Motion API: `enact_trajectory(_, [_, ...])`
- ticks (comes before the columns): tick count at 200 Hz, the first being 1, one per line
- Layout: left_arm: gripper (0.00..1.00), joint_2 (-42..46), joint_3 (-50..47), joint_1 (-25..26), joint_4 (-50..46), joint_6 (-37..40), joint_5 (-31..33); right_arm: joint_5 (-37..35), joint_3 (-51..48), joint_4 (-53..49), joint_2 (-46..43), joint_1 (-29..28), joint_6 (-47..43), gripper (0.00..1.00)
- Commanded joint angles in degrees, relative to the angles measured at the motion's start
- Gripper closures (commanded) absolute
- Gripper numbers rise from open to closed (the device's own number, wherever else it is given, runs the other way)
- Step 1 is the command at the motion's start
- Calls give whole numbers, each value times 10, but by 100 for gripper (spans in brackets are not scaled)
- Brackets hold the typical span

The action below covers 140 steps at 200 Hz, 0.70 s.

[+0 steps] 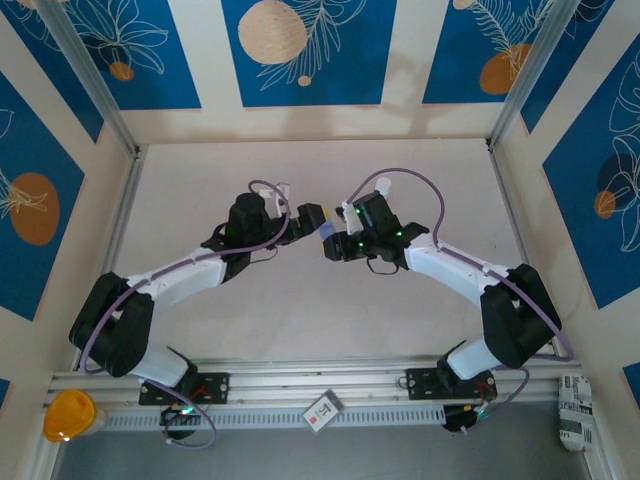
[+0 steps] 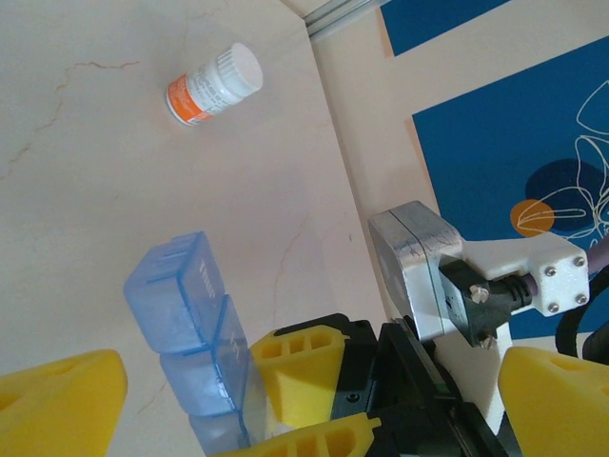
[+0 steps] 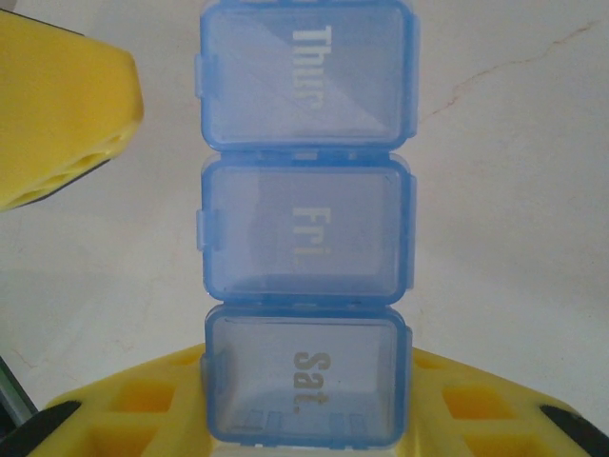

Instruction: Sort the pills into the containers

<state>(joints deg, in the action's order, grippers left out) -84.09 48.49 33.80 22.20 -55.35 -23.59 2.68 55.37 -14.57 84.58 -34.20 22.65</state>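
The containers are one translucent blue pill box [image 3: 306,219], a strip of three compartments marked Thur, Fri and Sat, all lids down. It is held above the table at the middle [image 1: 328,232]. My right gripper [image 3: 309,411] is shut on its Sat end, a yellow finger on each side. My left gripper [image 2: 314,381] stands open and wide, and the box [image 2: 186,333] and the right gripper's fingers [image 2: 304,371] lie between its two yellow fingers without touching them. One left finger [image 3: 57,105] shows beside the Thur end. The pills are out of view.
A small white bottle with an orange band and a white cap [image 2: 211,84] stands upright on the pale table, beyond the box. An aluminium rail [image 2: 343,14] runs along the wall foot. A white card [image 1: 322,410] and an orange object [image 1: 68,415] sit at the near rail.
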Motion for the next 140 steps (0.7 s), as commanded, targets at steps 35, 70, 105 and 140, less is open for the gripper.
enact_trajectory(35, [0,-17,25,13,36,-13,-8,23,-3,10,-12,3,8,71])
enact_trajectory(70, [0,-27,30,16,45,-17,-9,27,-6,13,-11,2,10,71])
enact_trajectory(105, [0,-34,35,20,51,-21,-10,28,-9,16,-11,1,11,71])
enact_trajectory(140, [0,-36,39,23,54,-23,-10,28,-12,18,-9,0,12,71])
